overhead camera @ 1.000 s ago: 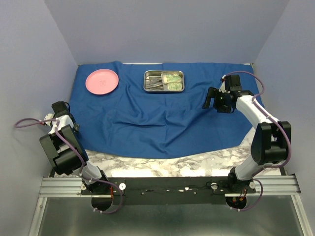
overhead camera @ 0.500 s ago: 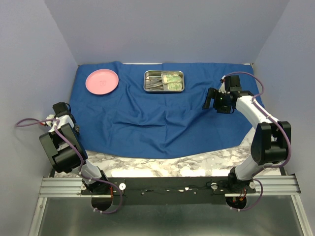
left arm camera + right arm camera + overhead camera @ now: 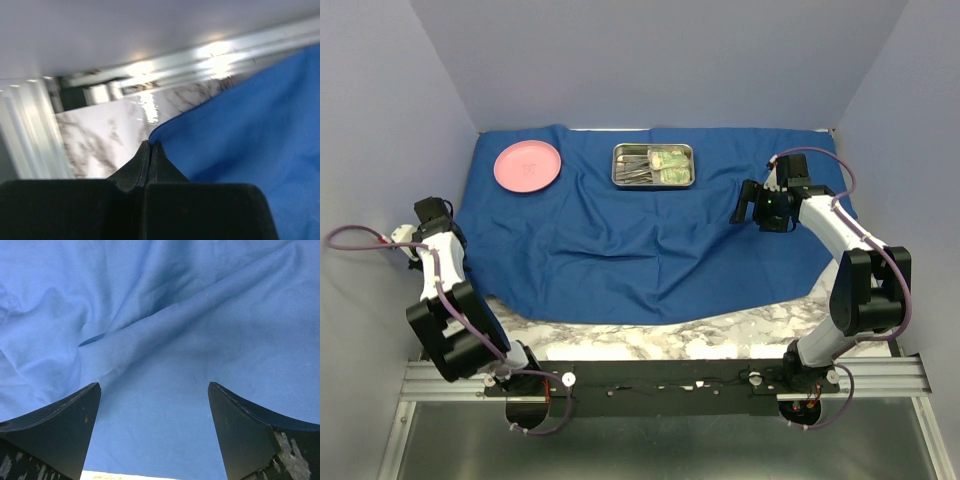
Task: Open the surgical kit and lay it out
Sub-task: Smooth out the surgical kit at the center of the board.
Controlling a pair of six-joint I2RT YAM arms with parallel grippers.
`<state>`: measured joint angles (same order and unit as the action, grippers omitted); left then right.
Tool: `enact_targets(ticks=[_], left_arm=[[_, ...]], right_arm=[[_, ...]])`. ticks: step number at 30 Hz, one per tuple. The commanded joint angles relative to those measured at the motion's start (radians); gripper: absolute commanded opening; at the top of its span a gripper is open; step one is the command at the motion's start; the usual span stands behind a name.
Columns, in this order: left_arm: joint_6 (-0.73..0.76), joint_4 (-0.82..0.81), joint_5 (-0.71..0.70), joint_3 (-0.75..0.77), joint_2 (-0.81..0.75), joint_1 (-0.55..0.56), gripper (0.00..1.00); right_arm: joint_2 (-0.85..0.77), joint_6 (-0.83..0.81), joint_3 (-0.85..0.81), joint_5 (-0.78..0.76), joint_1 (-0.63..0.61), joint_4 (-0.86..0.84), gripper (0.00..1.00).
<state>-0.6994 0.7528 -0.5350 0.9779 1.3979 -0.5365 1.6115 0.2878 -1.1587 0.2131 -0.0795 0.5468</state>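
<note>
The instruments [image 3: 638,172] in the steel tray [image 3: 616,166] were too small to be told apart; whether the corner of the blurred cloth [image 3: 250,125] was pinched could not be judged.

No legible text or markings anywhere.

One cloth [image 3: 650,240], one tray [image 3: 617,167], one plate [image 3: 527,166], two packets [image 3: 668,160], several instruments [image 3: 638,172]

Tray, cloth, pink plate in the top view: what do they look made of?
The tray looks like steel: brushed silver, bright glints on its rim. The cloth is woven fabric, matte royal blue, with soft folds and creases. The plate is probably plastic: smooth, uniform pink, slight sheen; glazed ceramic can't be ruled out.
</note>
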Motion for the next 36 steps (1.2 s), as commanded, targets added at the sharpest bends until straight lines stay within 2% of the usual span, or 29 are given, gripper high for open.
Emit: enact_targets(ticks=[1,6,12,20,23,24,25,27,28,32,36], left_arm=[[-0.011,0.138,-0.276,0.002,-0.115,-0.006,0.00],[-0.058,0.195,-0.356,-0.027,-0.175,-0.010,0.01],[-0.078,0.221,-0.418,-0.012,-0.195,-0.011,0.11],[-0.101,0.258,-0.450,0.031,-0.197,-0.008,0.11],[-0.039,0.226,-0.457,0.054,-0.197,0.029,0.36],[-0.020,0.220,-0.464,0.065,-0.198,0.046,0.49],[-0.006,0.214,-0.473,0.086,-0.203,0.082,0.58],[0.055,0.174,-0.482,0.102,-0.212,0.124,0.73],[0.081,0.157,-0.474,0.111,-0.226,0.145,0.77],[0.196,0.018,-0.331,0.098,-0.257,0.263,0.93],[0.224,-0.162,0.014,0.059,-0.248,0.366,0.99]], right_arm=[[-0.013,0.014,-0.026,0.014,-0.008,-0.007,0.96],[-0.010,0.025,-0.030,-0.006,-0.006,-0.004,0.96],[-0.019,0.028,-0.026,-0.023,-0.005,0.001,0.96],[-0.044,0.030,-0.013,-0.106,-0.006,0.010,0.96],[-0.047,0.047,-0.016,-0.124,0.007,0.018,0.96],[-0.048,0.053,-0.018,-0.135,0.014,0.021,0.96],[-0.056,0.056,-0.019,-0.176,0.021,0.028,0.96],[-0.062,0.060,-0.022,-0.210,0.033,0.038,0.96],[-0.062,0.065,-0.022,-0.271,0.044,0.047,0.96],[-0.056,0.100,-0.019,-0.337,0.079,0.065,0.97],[-0.073,0.148,0.033,-0.340,0.187,0.061,0.96]])
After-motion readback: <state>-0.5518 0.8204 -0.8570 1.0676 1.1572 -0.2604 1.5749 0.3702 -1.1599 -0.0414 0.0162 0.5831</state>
